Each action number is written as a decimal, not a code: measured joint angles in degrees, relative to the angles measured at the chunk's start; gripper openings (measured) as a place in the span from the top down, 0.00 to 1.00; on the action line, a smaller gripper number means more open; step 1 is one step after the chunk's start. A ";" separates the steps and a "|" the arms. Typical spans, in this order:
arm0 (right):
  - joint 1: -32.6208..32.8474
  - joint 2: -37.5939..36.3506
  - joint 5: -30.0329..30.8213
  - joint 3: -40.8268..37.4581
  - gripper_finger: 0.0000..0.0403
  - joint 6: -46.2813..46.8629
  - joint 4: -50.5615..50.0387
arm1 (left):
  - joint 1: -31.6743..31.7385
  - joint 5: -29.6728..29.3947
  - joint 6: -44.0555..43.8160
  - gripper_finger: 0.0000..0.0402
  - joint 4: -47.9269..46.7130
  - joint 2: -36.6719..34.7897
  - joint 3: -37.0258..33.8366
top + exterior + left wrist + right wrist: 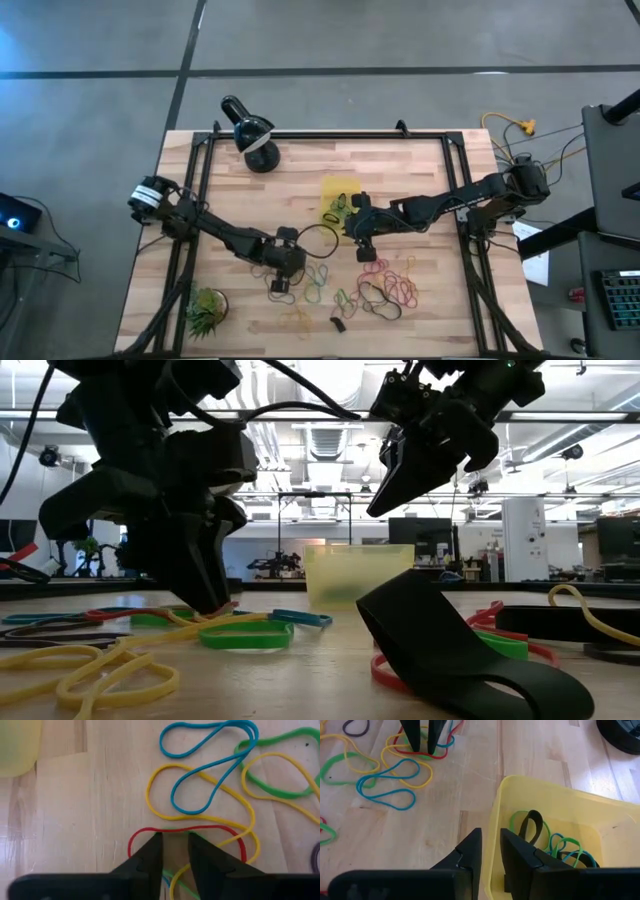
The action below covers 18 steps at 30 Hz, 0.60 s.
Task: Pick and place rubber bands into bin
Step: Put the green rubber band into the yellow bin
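Note:
Rubber bands (375,290) in red, yellow, green, blue and black lie loose on the wooden table. My left gripper (175,840) is low over them and open by a narrow gap. Its tips sit just inside the far curve of a red band (200,828), which lies over a yellow band (165,770). The yellow bin (555,800) rests on the table and holds green, blue and black bands (532,827). My right gripper (490,842) hangs above the bin's near rim, open by a narrow gap, with nothing between its fingers. My left gripper comes down at a slant with both fingertips (155,842) at the table, just inside the red band's far curve (175,828). Yellow and green bands show between the fingers. Whether the tips touch the band, I cannot tell.
A black domed lamp (252,135) stands at the far left of the table. A small spiky green plant (205,310) sits at the near left corner. A wide black band (450,650) stands on edge close to the low camera. Bare wood lies between the bin and the bands.

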 joint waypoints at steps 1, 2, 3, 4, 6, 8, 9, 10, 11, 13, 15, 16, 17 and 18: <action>0.00 0.00 0.00 -0.06 0.84 0.00 0.02 | 0.08 0.00 -0.03 0.77 -0.01 0.18 0.00; 0.00 0.00 0.00 -0.13 0.84 0.00 0.02 | 0.14 0.02 -0.06 0.76 0.03 0.26 0.00; 0.00 0.00 0.00 -0.21 0.84 0.00 0.03 | 0.12 -0.02 -0.06 0.74 0.03 0.26 0.00; 0.00 0.00 0.00 -0.34 0.84 0.00 0.03 | 0.12 0.02 -0.06 0.73 0.03 0.26 0.00; 0.00 0.00 0.00 -0.59 0.84 -0.01 0.04 | 0.12 0.19 -0.06 0.72 -0.04 0.16 0.07; 0.00 0.00 0.00 -0.74 0.84 -0.02 0.07 | 0.11 0.61 -0.04 0.72 -0.13 -0.22 0.31; 0.00 0.00 0.00 -0.82 0.84 -0.02 0.12 | 0.10 0.65 -0.01 0.72 -0.05 -0.49 0.45; 0.00 0.00 0.00 -0.87 0.84 -0.02 0.09 | 0.10 0.68 0.25 0.72 0.01 -0.81 0.48; 0.00 0.00 0.00 -0.90 0.84 -0.02 0.09 | 0.10 0.68 0.40 0.72 -0.03 -0.92 0.46; 0.00 0.00 0.00 -0.92 0.84 -0.02 0.13 | 0.24 0.72 0.48 0.72 -0.13 -0.92 0.30; 0.00 0.00 0.00 -0.96 0.84 -0.04 0.10 | 0.38 0.67 0.49 0.72 -0.57 -0.92 0.11; 0.00 0.00 0.02 -0.98 0.84 -0.04 0.12 | 0.44 0.64 0.49 0.72 -0.51 -0.92 0.11; 0.00 0.00 0.00 -1.02 0.84 -0.04 0.10 | 0.50 0.61 0.49 0.72 -0.45 -0.92 0.05; 0.00 0.00 0.00 -1.05 0.84 -0.07 0.14 | 0.49 0.54 0.49 0.72 -0.53 -0.92 -0.01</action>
